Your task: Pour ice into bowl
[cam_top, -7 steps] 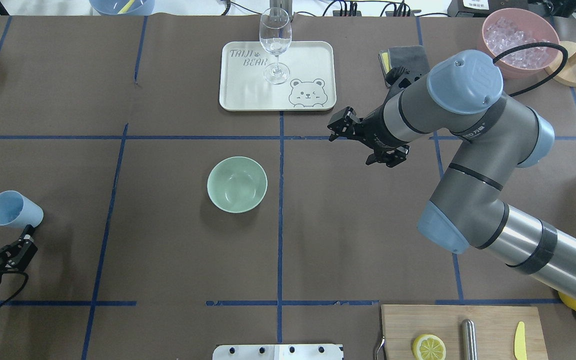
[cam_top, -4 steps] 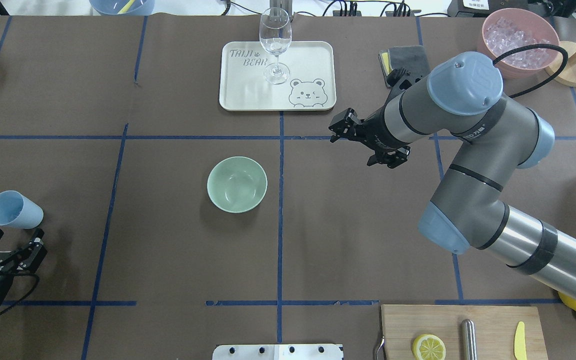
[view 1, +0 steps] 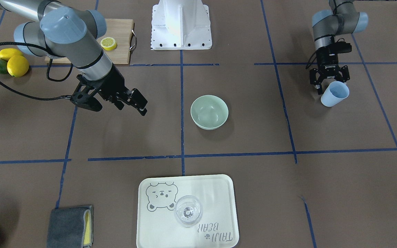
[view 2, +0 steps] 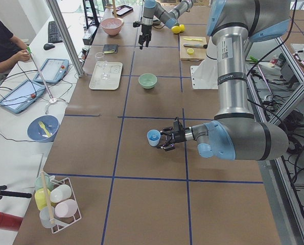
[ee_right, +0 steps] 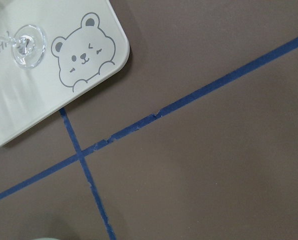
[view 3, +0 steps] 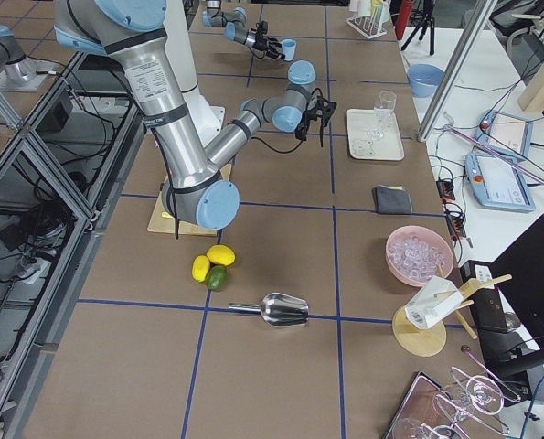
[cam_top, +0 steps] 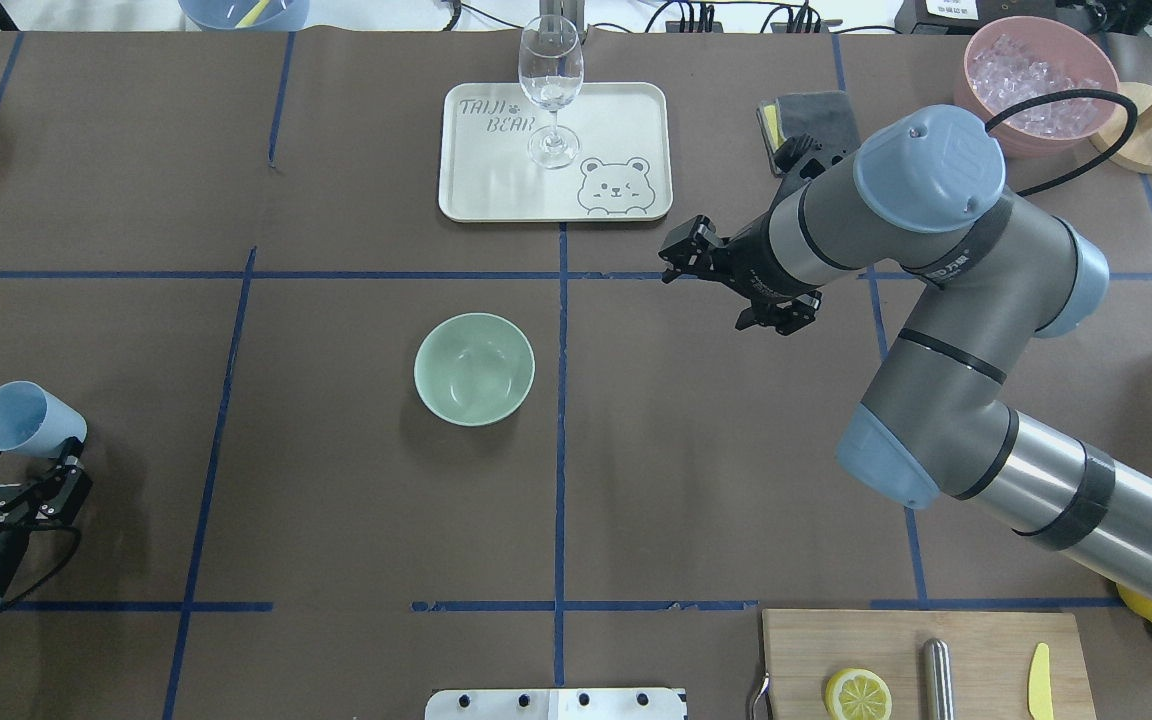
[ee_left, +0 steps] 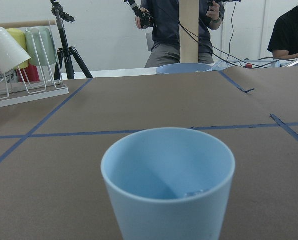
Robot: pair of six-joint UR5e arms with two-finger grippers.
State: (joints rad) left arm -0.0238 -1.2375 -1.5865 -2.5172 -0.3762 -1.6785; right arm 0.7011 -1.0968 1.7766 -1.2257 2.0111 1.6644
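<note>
Barely begun, judging by the smooth, round mint-green bowl (cam_top: 474,368) lying bare at mid-table, with all the pouring left to do. Open at the left gripper (cam_top: 26,468), spread close about the body of the tapered matte blue cup (cam_top: 28,418) without clamping it, and impossible to tell whether the faint glossy glint low inside is the ice (ee_left: 194,192). Open and empty too at the right gripper (cam_top: 714,290), hanging over the brown paper apart from the bowl.

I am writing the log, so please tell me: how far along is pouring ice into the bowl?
Nothing is poured: the bowl is empty. In hand: the left gripper sits open at the blue cup. Not yet done: grasp, carry, tip. The right gripper hangs open, idle.
</note>
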